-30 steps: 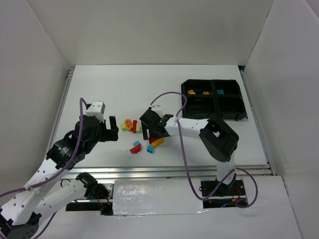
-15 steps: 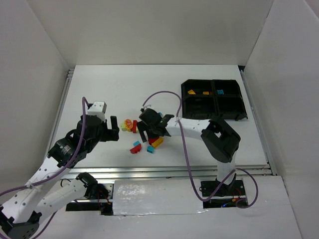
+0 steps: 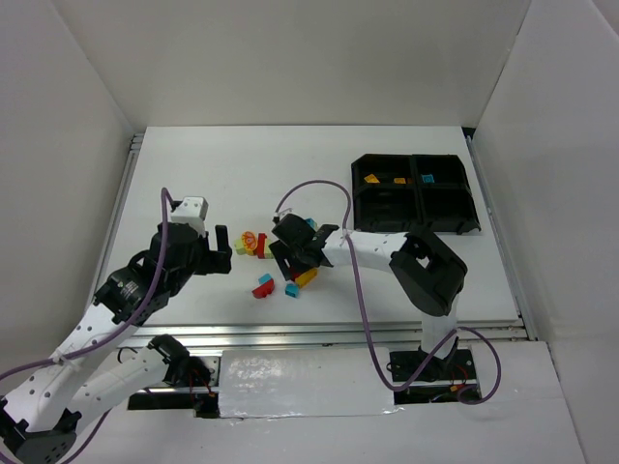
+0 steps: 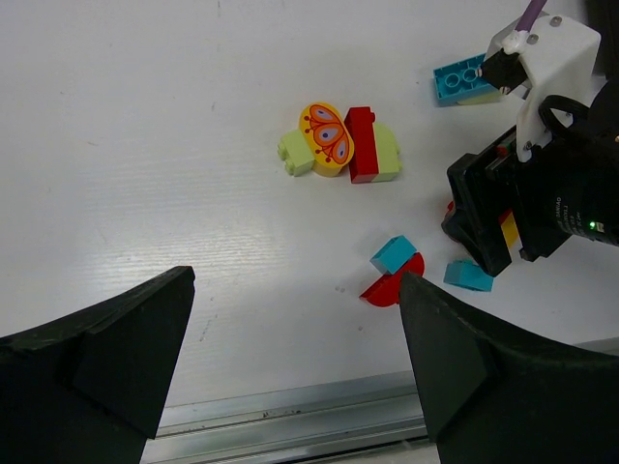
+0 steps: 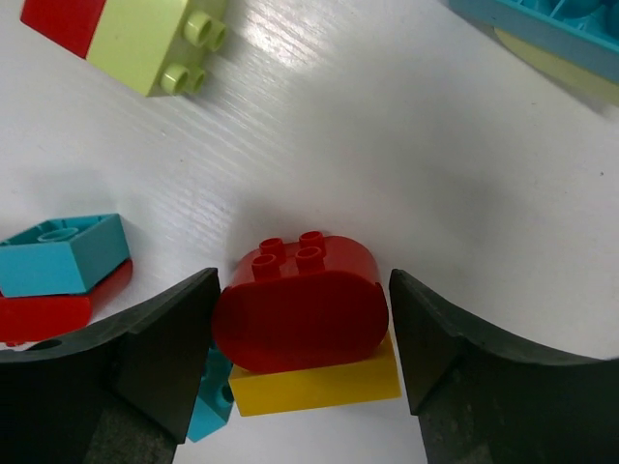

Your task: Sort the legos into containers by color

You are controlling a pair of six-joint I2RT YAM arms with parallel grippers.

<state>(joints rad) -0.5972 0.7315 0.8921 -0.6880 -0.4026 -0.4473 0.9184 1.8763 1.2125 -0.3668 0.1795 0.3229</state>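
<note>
The far-right tray (image 3: 447, 208) holds 3 bricks (image 3: 371, 179) (2 orange, 1 teal); the rest lie loose mid-table. The right gripper (image 5: 302, 329) straddles a red brick (image 5: 300, 304), parted and not yet closed; the left gripper (image 4: 295, 290) gapes empty.

right claw (image 5: 302, 338) | turned nearly in place | now flanks red brick (image 5: 300, 304) atop yellow brick (image 5: 319, 387)

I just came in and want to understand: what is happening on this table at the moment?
Two robot arms are sorting toy bricks by colour. The right gripper hangs low, its open fingers either side of a red rounded brick that sits on a yellow brick. The left gripper is open and empty above the table. The black tray holds two orange-yellow bricks and a teal brick.
</note>
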